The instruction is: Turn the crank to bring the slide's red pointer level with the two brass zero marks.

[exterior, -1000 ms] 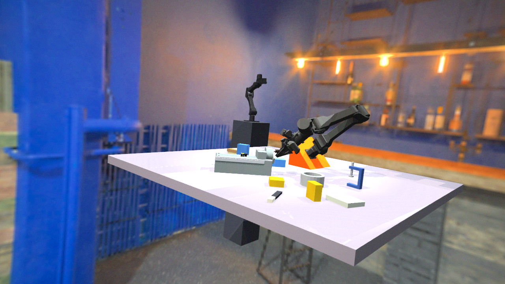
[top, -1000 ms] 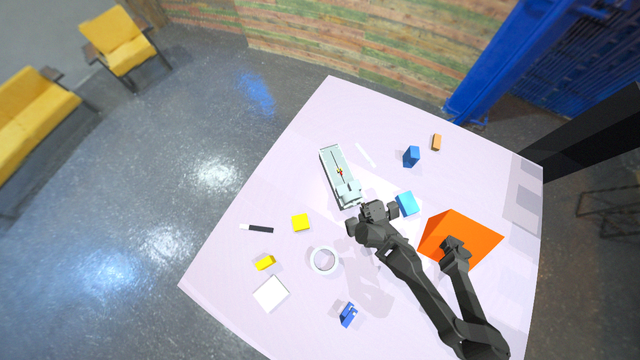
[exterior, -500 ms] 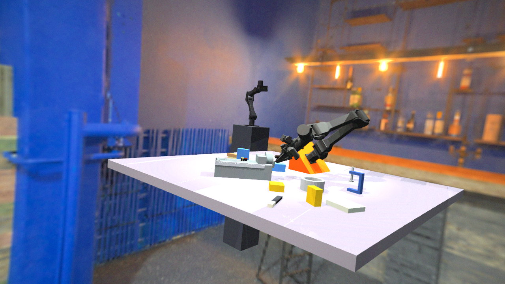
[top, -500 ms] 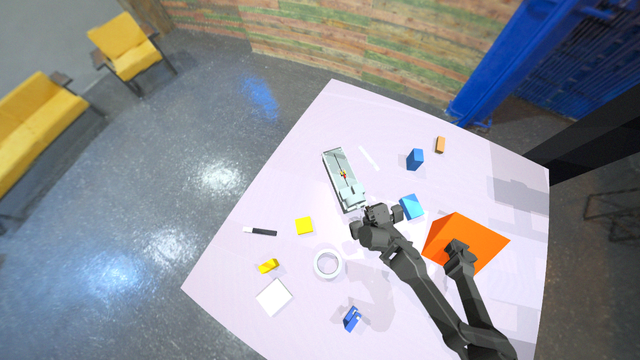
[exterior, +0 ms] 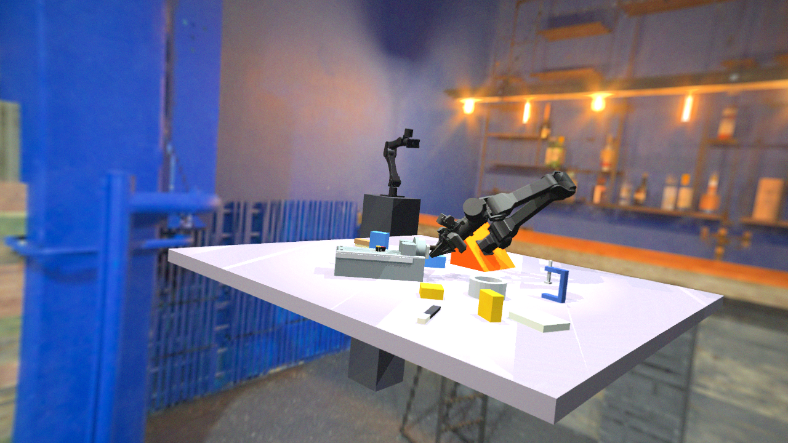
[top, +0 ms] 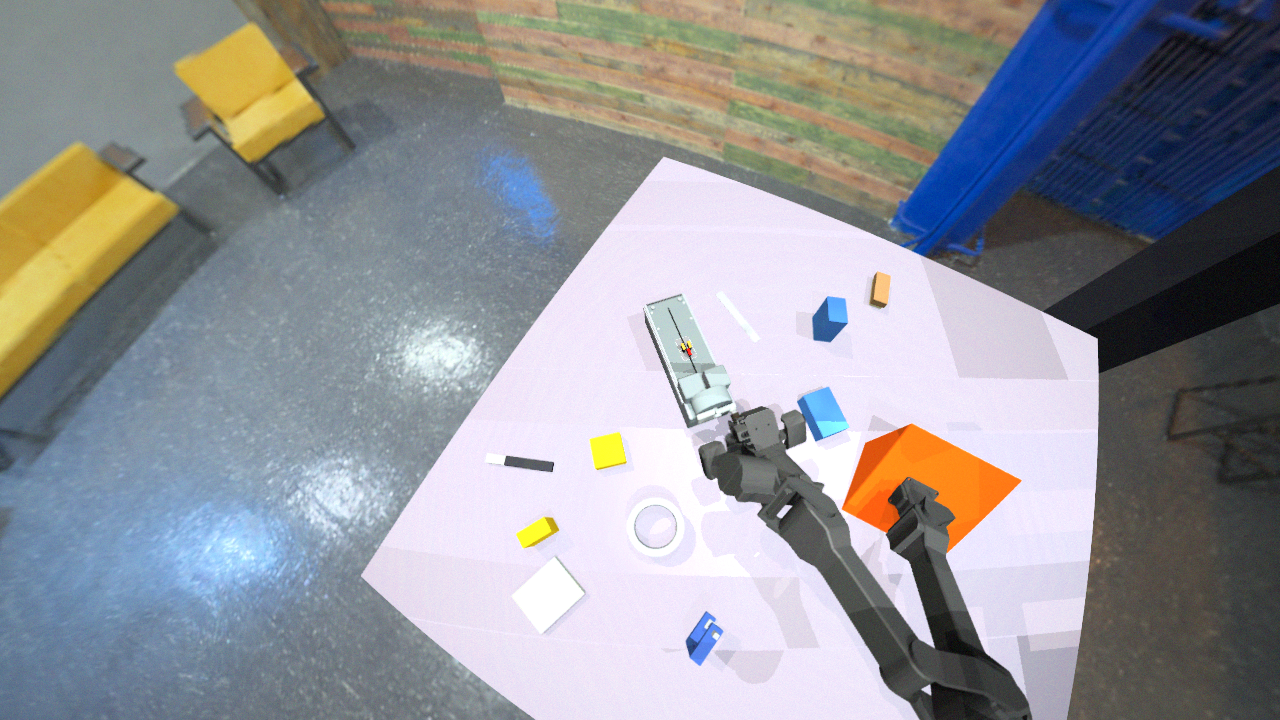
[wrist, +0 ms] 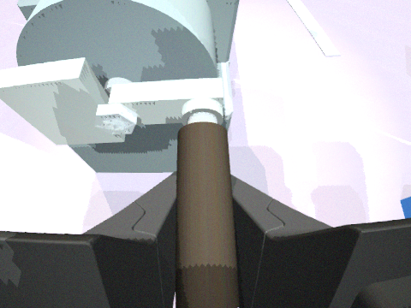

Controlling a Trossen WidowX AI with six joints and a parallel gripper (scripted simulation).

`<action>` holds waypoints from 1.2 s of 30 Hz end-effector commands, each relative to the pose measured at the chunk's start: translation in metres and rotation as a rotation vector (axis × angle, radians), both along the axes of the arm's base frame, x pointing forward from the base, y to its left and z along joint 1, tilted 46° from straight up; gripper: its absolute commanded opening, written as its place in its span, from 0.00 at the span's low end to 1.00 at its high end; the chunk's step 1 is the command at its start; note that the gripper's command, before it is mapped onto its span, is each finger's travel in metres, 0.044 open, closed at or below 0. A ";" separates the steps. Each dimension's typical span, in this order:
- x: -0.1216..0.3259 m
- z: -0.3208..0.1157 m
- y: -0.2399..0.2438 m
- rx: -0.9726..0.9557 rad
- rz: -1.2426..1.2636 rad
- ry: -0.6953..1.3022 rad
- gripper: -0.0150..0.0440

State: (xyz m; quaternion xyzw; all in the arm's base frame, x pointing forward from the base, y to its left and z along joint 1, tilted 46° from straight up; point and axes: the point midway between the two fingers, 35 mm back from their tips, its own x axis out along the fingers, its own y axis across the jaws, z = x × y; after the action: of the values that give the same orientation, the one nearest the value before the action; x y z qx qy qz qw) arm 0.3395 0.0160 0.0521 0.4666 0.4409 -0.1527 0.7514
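The grey machine [top: 667,325] [exterior: 378,267] stands on the table. Its small red pointer [top: 689,352] shows at the slot, just on the crank side of the yellow brass marks [top: 685,345] in the top view; the exact offset is too small to read. The grey drum [top: 707,394] [wrist: 116,43] is at the crank end. The crank arm [wrist: 167,91] runs sideways in the wrist view to the brown handle [wrist: 203,158]. My gripper [top: 732,418] [exterior: 431,253] [wrist: 199,180] is shut on this handle, one finger on each side. The handle is hidden in the top view.
Beside the machine are a blue block [top: 822,412], a yellow block [top: 608,450] and a white strip [top: 737,316]. A white ring [top: 632,526], an orange wedge [top: 962,474] [exterior: 465,261] and a blue clamp [top: 702,641] [exterior: 562,285] stand nearer the arm's side.
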 end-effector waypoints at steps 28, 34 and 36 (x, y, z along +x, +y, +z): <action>0.015 -0.010 0.035 0.007 0.008 0.012 0.25; 0.018 -0.007 0.039 0.007 0.008 0.011 0.25; 0.020 -0.006 0.040 0.007 0.008 0.011 0.25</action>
State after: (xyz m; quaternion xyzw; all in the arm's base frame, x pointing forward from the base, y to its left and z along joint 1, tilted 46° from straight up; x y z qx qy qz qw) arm 0.3535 0.0494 0.0432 0.4658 0.4472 -0.1581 0.7470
